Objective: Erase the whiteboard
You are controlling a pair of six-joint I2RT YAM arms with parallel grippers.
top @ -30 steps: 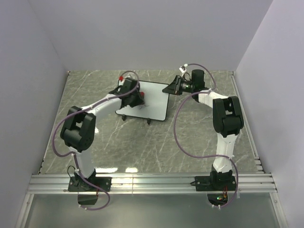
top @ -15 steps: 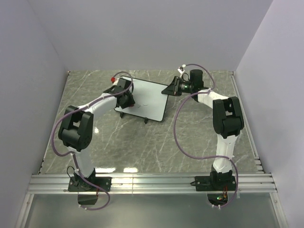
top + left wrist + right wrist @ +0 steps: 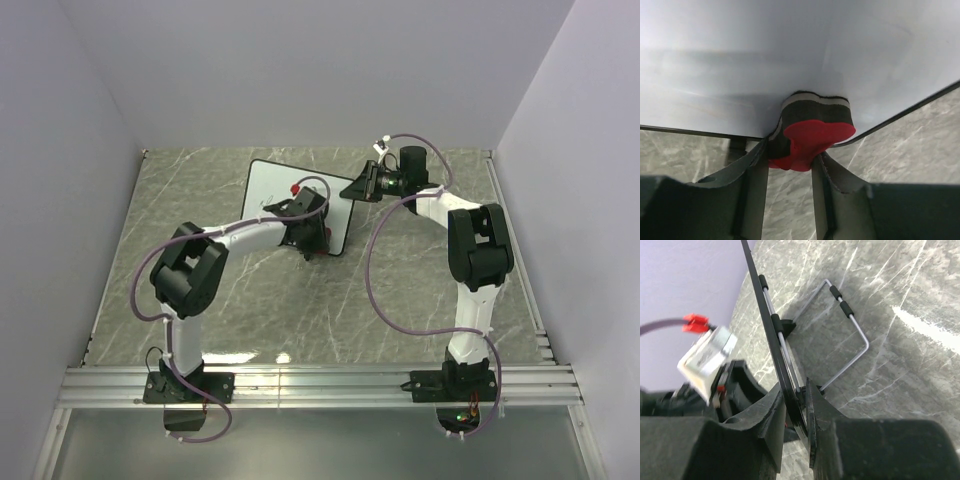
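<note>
The whiteboard [image 3: 272, 195] stands tilted at the back middle of the table, white with a thin black frame; a faint dark mark shows on its left half. My left gripper [image 3: 306, 218] is shut on a red-backed eraser [image 3: 812, 134], whose black felt presses on the board's face [image 3: 790, 50] near its lower right corner. My right gripper [image 3: 362, 186] is shut on the board's right edge. In the right wrist view its jaws clamp the black frame [image 3: 774, 335], with the gripper [image 3: 799, 407] high on that edge.
A wire stand [image 3: 852, 332] with black sleeves props the board from behind. One black foot [image 3: 312, 256] shows under the board's near edge. Marble tabletop [image 3: 400, 290] lies around, with grey walls on three sides.
My left gripper has swept the eraser from the board's left half across to its near right corner. The board has shifted slightly. The right gripper has stayed clamped on the edge.
</note>
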